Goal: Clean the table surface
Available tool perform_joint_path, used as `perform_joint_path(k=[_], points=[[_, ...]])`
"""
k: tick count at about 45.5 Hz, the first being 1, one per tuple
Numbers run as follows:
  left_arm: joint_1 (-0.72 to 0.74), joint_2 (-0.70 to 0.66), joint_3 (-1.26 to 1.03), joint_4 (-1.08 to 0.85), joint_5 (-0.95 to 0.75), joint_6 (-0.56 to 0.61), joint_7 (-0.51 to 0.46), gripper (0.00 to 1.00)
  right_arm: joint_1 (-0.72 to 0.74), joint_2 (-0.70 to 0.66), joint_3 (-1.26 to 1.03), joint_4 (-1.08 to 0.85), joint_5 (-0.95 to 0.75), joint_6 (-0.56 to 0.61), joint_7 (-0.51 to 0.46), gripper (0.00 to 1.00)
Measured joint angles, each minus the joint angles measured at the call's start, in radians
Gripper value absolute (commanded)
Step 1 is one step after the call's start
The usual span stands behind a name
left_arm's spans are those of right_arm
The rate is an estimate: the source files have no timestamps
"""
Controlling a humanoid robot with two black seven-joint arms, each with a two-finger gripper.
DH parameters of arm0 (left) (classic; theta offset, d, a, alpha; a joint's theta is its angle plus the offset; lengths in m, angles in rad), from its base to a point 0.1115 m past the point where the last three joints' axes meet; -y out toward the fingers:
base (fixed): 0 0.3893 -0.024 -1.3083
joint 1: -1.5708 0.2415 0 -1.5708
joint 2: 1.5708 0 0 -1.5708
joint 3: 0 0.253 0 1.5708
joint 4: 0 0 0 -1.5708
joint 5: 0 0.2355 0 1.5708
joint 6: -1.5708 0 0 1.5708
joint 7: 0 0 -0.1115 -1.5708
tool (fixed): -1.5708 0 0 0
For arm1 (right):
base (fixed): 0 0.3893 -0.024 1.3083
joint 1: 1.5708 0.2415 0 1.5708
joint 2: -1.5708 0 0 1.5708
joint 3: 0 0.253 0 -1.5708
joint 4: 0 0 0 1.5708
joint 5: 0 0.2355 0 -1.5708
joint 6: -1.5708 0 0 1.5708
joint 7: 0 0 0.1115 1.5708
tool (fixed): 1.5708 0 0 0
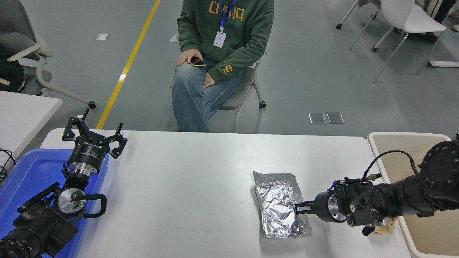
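The white table surface (186,186) fills the lower half of the head view. A crumpled silver foil tray (279,204) lies on it right of centre. My right gripper (299,208) comes in from the right edge, held low, and is shut on the tray's right rim. My left gripper (94,138) is open and parked at the lower left, above the blue tray's far edge.
A blue plastic tray (25,172) sits at the table's left end. A beige bin (412,150) stands off the right end. A small crumpled beige scrap (385,225) lies under my right arm. A person (218,53) sits beyond the far edge.
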Motion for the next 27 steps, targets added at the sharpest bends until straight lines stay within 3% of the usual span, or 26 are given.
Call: perform_joint_path(k=[27], points=[[0.000,0.000,0.000,0.000,0.000,0.000,0.000,1.00,0.159,-0.222,0.093,0.187,-0.003,0.014,0.009,0.00]])
